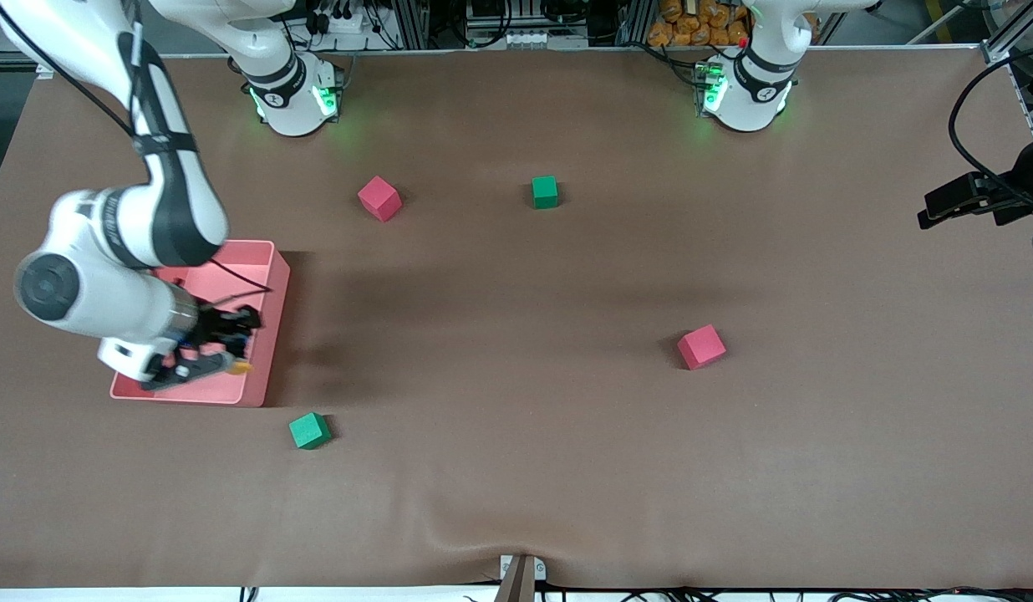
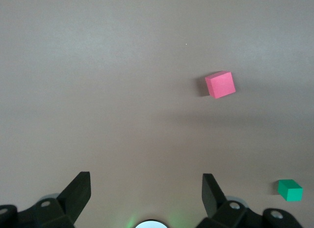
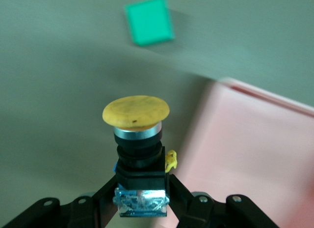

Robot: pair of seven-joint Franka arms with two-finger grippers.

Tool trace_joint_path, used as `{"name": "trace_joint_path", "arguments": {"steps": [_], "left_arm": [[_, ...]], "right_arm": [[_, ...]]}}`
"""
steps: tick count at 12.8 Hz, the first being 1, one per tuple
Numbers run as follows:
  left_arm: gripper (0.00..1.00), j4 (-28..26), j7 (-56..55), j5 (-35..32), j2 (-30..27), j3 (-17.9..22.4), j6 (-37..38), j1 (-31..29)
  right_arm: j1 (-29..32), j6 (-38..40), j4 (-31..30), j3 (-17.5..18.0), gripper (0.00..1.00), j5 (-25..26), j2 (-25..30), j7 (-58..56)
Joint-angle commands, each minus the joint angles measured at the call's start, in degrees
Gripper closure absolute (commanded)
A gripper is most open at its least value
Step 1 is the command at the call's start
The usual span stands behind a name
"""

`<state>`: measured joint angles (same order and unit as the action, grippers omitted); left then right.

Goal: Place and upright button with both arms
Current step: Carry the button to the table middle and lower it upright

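My right gripper hangs low over the pink tray at the right arm's end of the table and is shut on the button. In the right wrist view the gripper clamps the button's black body, and its round orange cap points away from the wrist, over the tray's edge. My left gripper waits high over the left arm's end of the table. The left wrist view shows it open and empty, above bare table.
Two pink cubes and two green cubes lie on the brown table. The green cube nearest the tray shows in the right wrist view. The left wrist view shows a pink cube and a green cube.
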<state>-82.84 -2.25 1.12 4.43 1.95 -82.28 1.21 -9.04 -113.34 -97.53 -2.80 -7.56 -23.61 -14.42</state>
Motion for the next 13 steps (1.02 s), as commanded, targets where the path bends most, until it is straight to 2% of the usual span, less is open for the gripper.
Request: {"name": "trace_joint_path", "arguments": {"steps": [1, 2, 4, 10, 13], "left_arm": [[0.00, 0.66, 1.46, 0.73, 0.23, -0.01, 0.45, -0.33], [0.00, 0.58, 1.55, 0.73, 0.23, -0.01, 0.45, -0.33], [0.00, 0.58, 1.55, 0.73, 0.23, -0.10, 0.45, -0.33], [0.00, 0.49, 1.55, 0.73, 0.41, -0.10, 0.54, -0.06], [0.00, 0.49, 1.55, 0.81, 0.67, -0.10, 0.54, -0.15]], "right_arm": [[-6.84, 0.84, 11.63, -0.63, 0.89, -4.39, -11.60, 0.79], [-9.92, 0.58, 14.45, -0.63, 0.89, -4.57, -14.51, 3.41], [-15.54, -2.57, 15.71, -0.54, 0.90, -6.49, -16.11, 14.10], [-29.00, -20.85, 17.19, -0.54, 0.91, -7.56, -23.04, 40.40], [-34.19, -21.05, 20.45, -0.54, 0.92, -7.56, -27.10, 45.26]]}}
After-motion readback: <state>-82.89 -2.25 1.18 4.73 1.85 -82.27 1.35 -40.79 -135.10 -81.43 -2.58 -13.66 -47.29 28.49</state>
